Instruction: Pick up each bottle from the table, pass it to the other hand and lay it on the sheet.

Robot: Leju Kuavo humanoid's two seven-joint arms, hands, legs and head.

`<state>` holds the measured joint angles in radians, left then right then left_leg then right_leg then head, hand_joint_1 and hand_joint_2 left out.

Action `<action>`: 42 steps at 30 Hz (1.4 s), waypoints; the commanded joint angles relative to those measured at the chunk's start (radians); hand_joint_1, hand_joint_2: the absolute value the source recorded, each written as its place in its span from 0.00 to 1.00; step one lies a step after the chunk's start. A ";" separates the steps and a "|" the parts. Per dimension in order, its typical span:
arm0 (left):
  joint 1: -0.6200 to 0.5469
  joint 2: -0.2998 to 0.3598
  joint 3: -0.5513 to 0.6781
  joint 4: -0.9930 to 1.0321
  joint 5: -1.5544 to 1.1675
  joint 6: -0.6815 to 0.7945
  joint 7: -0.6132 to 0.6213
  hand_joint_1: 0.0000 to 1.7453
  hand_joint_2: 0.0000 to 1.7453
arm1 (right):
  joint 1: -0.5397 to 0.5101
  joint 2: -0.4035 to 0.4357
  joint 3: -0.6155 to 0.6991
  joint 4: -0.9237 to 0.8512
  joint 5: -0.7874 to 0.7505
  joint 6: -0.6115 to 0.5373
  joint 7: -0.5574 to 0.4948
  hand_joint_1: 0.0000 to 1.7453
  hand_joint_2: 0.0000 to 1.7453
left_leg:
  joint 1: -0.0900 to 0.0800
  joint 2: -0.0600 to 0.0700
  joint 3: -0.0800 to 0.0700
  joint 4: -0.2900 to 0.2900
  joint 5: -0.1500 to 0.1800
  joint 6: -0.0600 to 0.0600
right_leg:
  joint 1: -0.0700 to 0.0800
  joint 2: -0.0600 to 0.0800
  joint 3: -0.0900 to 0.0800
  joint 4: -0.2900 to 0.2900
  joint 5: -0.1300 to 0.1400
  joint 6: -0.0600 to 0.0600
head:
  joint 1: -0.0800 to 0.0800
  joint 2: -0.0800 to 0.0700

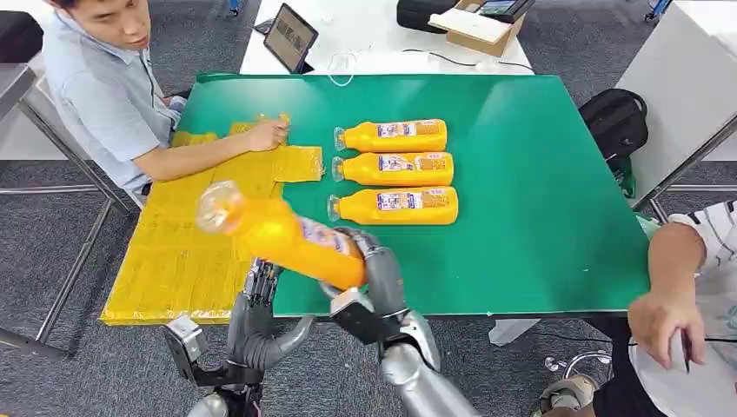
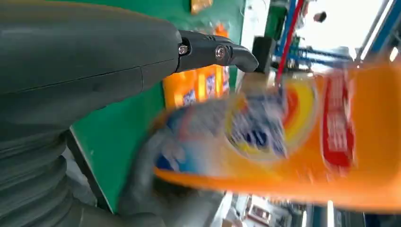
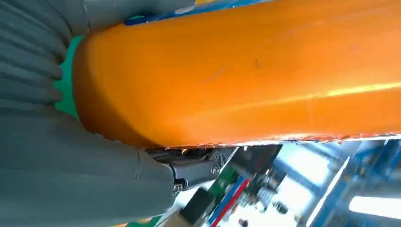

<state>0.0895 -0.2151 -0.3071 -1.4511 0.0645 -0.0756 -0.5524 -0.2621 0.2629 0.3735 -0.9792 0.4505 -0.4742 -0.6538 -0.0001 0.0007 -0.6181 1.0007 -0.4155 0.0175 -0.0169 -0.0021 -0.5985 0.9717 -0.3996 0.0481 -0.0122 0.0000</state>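
Note:
My right hand (image 1: pixel 375 276) grips the base end of an orange juice bottle (image 1: pixel 278 234) and holds it in the air, tilted, its clear cap pointing left over the yellow sheet (image 1: pixel 174 252). In the right wrist view the bottle (image 3: pixel 246 71) lies across my right hand (image 3: pixel 71 179). My left hand (image 1: pixel 257 300) is just below the bottle's middle, fingers apart and pointing up, holding nothing. In the left wrist view the blurred bottle (image 2: pixel 293 142) is right in front of my left hand (image 2: pixel 85 61). Three more bottles (image 1: pixel 393 168) lie side by side on the green table (image 1: pixel 539 174).
A seated person at the left rests a hand (image 1: pixel 265 135) on the sheet's far edge. Another person's arm (image 1: pixel 669 304) hangs past the table's right front corner. A tablet (image 1: pixel 289 36) and a box (image 1: pixel 480 28) stand on the white table behind.

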 commanded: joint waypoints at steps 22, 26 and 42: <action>-0.125 0.001 -0.006 0.084 0.140 0.034 0.051 0.01 1.00 | -0.075 0.062 0.319 0.333 0.062 -0.108 -0.038 0.92 1.00 | 0.001 -0.003 0.004 -0.001 -0.001 -0.001 | 0.001 -0.003 0.004 -0.001 -0.002 -0.002 | 0.000 0.000; -0.122 0.008 -0.008 0.079 0.176 0.005 0.058 1.00 1.00 | -0.072 0.059 0.316 0.335 0.051 -0.148 -0.044 0.00 1.00 | 0.002 -0.003 0.005 0.000 -0.002 -0.002 | 0.002 -0.003 0.005 -0.001 -0.003 -0.003 | 0.000 0.000; -0.114 0.009 0.033 0.086 0.391 -0.142 0.145 1.00 1.00 | 0.061 0.057 0.030 0.047 0.360 -0.224 -0.044 0.00 0.00 | 0.003 -0.004 0.007 0.001 -0.004 -0.002 | 0.003 -0.004 0.007 0.000 -0.005 -0.004 | 0.000 0.000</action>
<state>0.0275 -0.2125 -0.2640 -1.4191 0.4391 -0.1976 -0.4200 -0.2911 0.3239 0.5466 -0.7680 0.6932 -0.6981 -0.6954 -0.0002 0.0014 -0.6191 1.0009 -0.4156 0.0174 -0.0170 -0.0018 -0.6010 0.9716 -0.3996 0.0480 -0.0122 0.0000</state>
